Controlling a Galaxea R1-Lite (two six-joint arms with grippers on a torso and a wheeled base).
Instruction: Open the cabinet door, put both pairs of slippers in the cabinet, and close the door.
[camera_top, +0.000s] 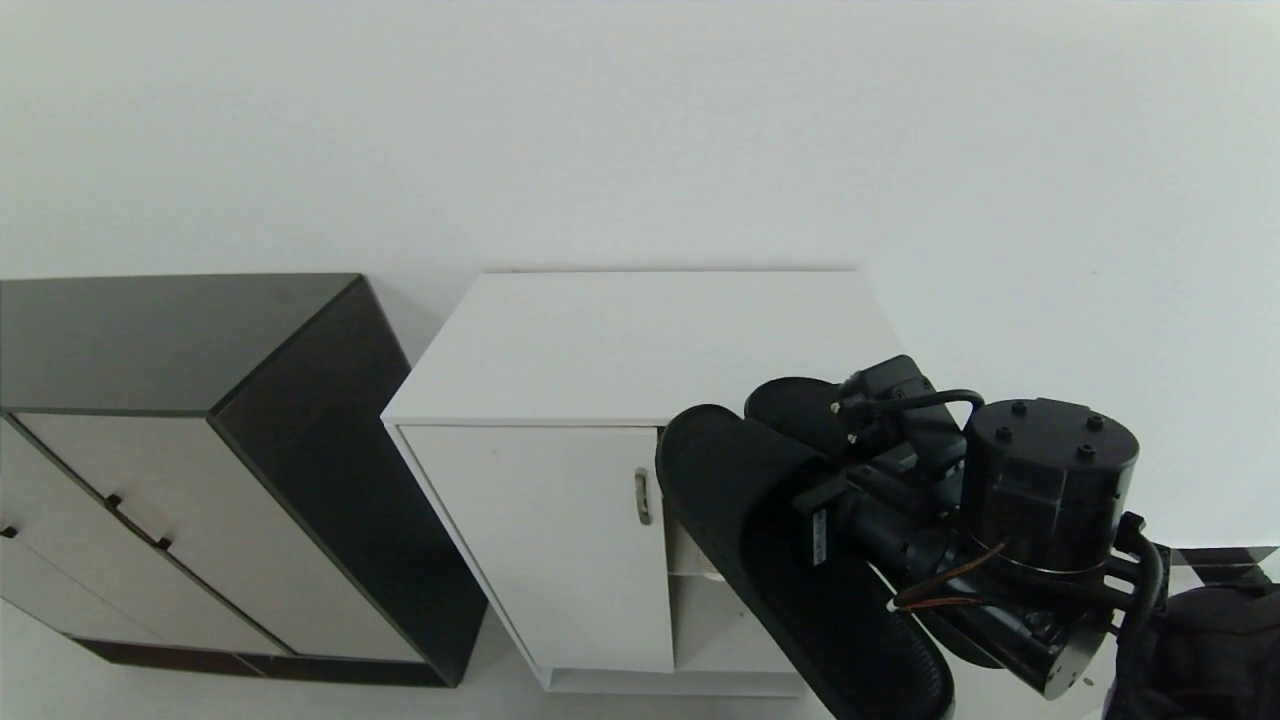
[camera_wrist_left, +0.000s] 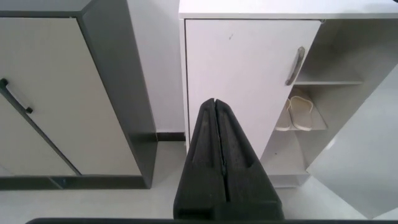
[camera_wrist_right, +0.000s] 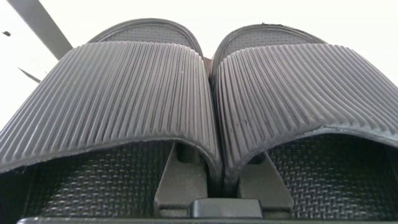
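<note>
The right pincer (camera_wrist_right: 219, 179) grips 2 black slippers (camera_top: 745, 485) before the white cabinet (camera_top: 640, 345), which holds 2 pale slippers (camera_wrist_left: 301, 113) inside; the left pincer (camera_wrist_left: 216, 155) is pressed closed.

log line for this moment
right gripper: shut on black slippers | left gripper: shut, empty | cabinet: right side open | pale slippers: inside

I seem to be working in a home entryway, or a mock-up of one. A white shoe cabinet (camera_top: 640, 345) stands against a bare white wall (camera_top: 640, 130), and its open side shows shelves (camera_wrist_left: 336, 81), one holding a pale pair of slippers (camera_wrist_left: 303, 113). Just beside it, on the pale floor (camera_wrist_left: 168, 162), is a dark-sided cabinet (camera_top: 300, 400) with slim black handles (camera_wrist_left: 17, 96).
</note>
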